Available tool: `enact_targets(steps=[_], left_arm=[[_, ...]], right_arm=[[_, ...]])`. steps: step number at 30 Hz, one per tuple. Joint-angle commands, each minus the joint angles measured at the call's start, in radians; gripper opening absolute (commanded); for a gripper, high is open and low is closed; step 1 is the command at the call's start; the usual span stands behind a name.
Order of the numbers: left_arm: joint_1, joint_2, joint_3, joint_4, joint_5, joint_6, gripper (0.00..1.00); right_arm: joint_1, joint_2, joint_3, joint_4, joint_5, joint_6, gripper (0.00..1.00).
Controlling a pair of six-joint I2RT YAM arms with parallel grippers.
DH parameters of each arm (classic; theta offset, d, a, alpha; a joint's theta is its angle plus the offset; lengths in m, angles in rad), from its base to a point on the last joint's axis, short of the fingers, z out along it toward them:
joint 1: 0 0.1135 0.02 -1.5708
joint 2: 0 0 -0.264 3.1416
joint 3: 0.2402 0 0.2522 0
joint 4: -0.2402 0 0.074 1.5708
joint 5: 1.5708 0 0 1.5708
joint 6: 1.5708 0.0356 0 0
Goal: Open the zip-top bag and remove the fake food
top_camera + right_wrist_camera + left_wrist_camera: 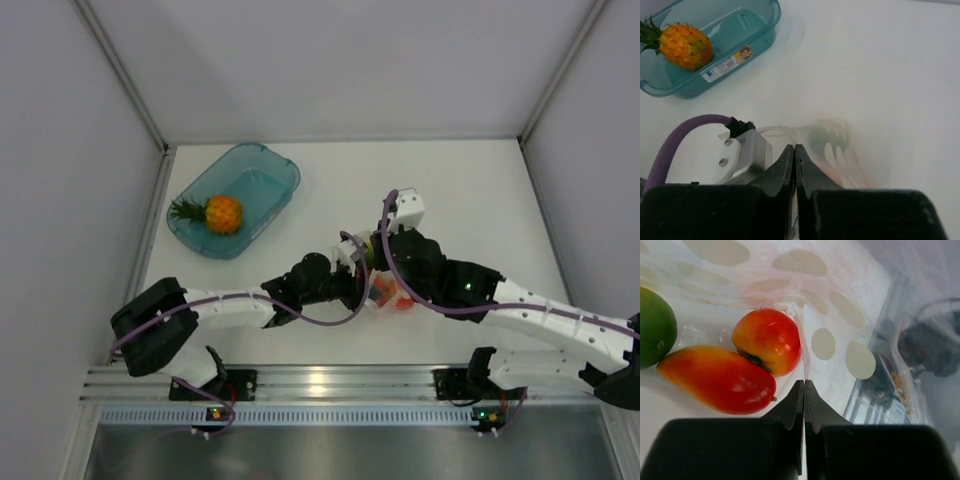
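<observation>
Zip-top bag (840, 300) held mid-frame.
Its film is pinched by left gripper (804, 385) and right gripper (794, 149) jaws; the pineapple (222, 213) is seen in the tray (272, 183), upper left.

Top camera: high behind me, looking down over the whole table (470, 190). Left wrist: jammed close against the zip-top bag (830, 300). Right wrist: raised, facing the teal tray (690, 85), shared with top.
</observation>
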Motion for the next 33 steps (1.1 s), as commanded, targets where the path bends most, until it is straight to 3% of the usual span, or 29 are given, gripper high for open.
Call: enact_targets(steps=[1,8,15,24,28,33], left_arm=[[0.0,0.022,-0.002,0.101,0.125,0.085,0.0],[0.0,0.052,-0.006,0.099,0.251,0.16,0.0],[0.0,0.07,0.0,0.099,0.277,0.182,0.0],[0.001,0.134,0.012,0.073,0.261,0.182,0.0],[0.003,0.153,0.04,0.026,0.144,0.156,0.0],[0.017,0.161,0.082,-0.032,0.101,0.118,0.0]], right_arm=[[-0.041,-0.055,-0.005,0.06,-0.074,-0.038,0.0],[-0.113,-0.074,-0.004,0.082,-0.16,-0.119,0.0],[-0.176,0.006,0.045,0.063,-0.241,-0.146,0.0],[-0.177,-0.046,0.013,0.158,-0.283,-0.192,0.0],[-0.176,-0.087,-0.04,0.197,-0.329,-0.204,0.0],[-0.176,-0.159,-0.109,0.22,-0.347,-0.176,0.0]])
